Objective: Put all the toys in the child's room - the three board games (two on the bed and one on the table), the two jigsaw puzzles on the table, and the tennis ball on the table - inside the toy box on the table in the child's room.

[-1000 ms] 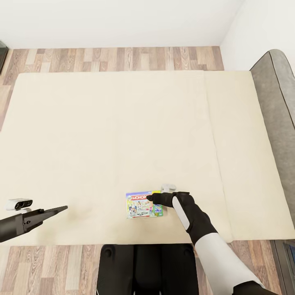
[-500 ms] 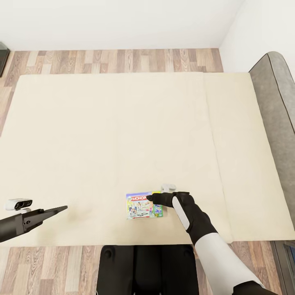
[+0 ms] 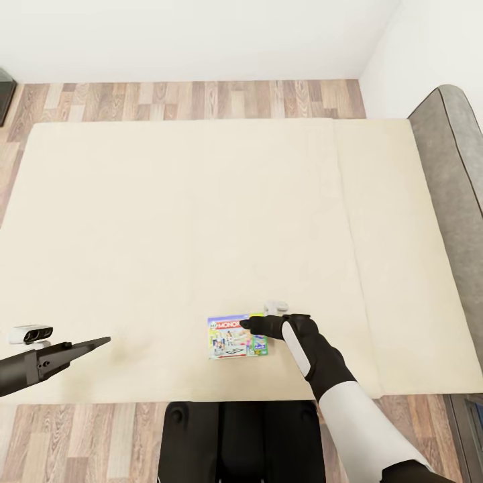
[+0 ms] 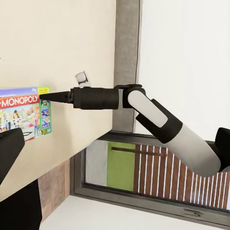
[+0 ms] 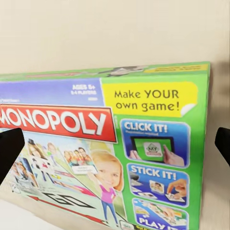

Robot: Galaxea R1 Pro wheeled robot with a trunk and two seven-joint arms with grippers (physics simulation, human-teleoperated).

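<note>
1 Monopoly box (image 3: 236,335) on bed (image 3: 168,221); right gripper (image 3: 247,325) spread above it.

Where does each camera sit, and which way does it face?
Head view: high on the robot, facing down over the bed; both arms and the right pincer show.
Left wrist view: on the left arm, facing the right arm.
Right wrist view: on the right arm, close above the Monopoly box; dark fingertips at its edges.
All three share the box.

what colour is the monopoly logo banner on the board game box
Red with white letters, on the Monopoly box lying on the cream bed; clearest in the right wrist view.
</note>
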